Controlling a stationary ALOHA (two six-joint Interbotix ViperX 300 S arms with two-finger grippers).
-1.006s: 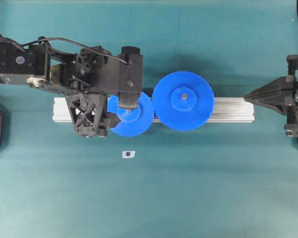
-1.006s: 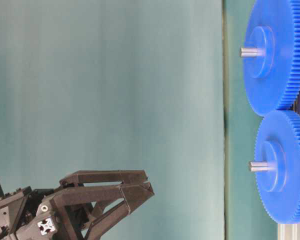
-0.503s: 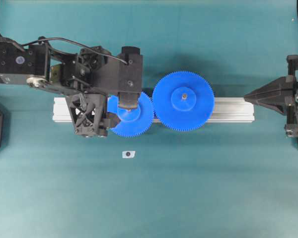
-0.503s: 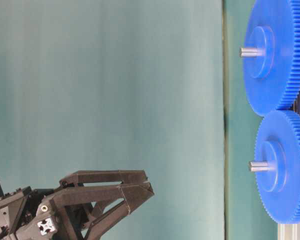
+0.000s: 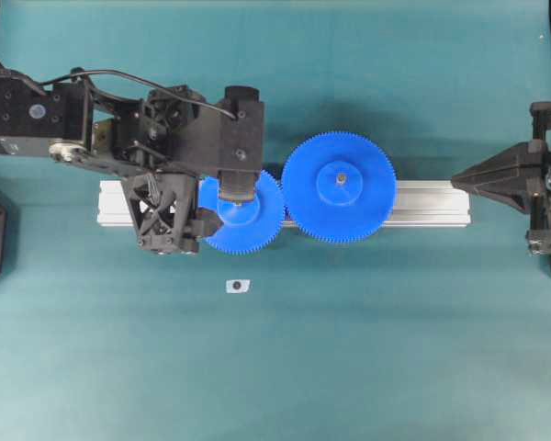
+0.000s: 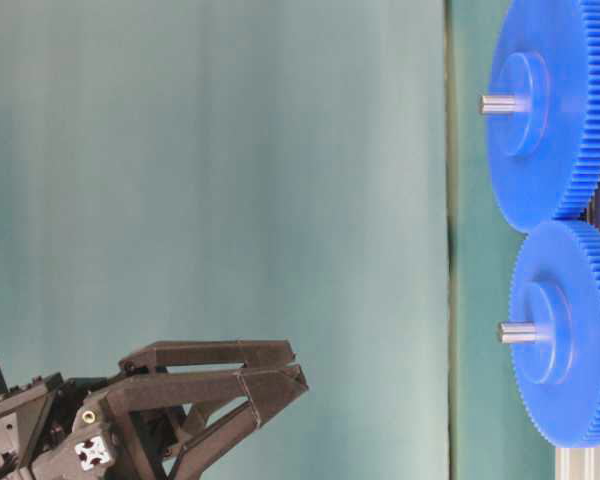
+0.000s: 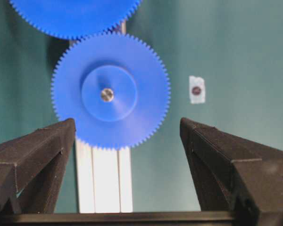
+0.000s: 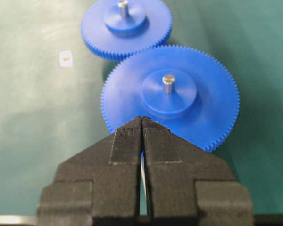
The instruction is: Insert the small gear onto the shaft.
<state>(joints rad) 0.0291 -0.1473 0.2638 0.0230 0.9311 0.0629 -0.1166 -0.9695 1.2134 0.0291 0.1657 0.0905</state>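
Your left gripper (image 7: 127, 155) hangs with its jaws spread wide and empty, directly above the silver aluminium rail (image 5: 422, 204), a long ribbed extrusion lying on the matte teal table (image 5: 349, 367). Beyond the fingertips, on the far side of the small gear, sits the larger gear (image 5: 339, 187), a blue plastic disc with fine teeth around the rim and a grey pin poking through its raised hub.

Just ahead of the open jaws, and slightly to the left finger's side in the wrist view, the small gear (image 7: 111, 90) already sits seated, its teeth meshed with the larger one. The shaft (image 7: 107, 94) shows as a shiny metal tip through the centre hole, so the insertion looks done.

From here the risk in your retreat is small: the fingers are open well above the gear, and only a drop could catch the toothed rim and lift or tilt it off the shaft. Smooth plastic on a slim metal stub probably offers little hold.

Your right gripper (image 8: 142, 134) is pressed closed on nothing, parked well off the rail's other end.

Outside the left gripper's right finger lies a small white tag (image 7: 196, 89).
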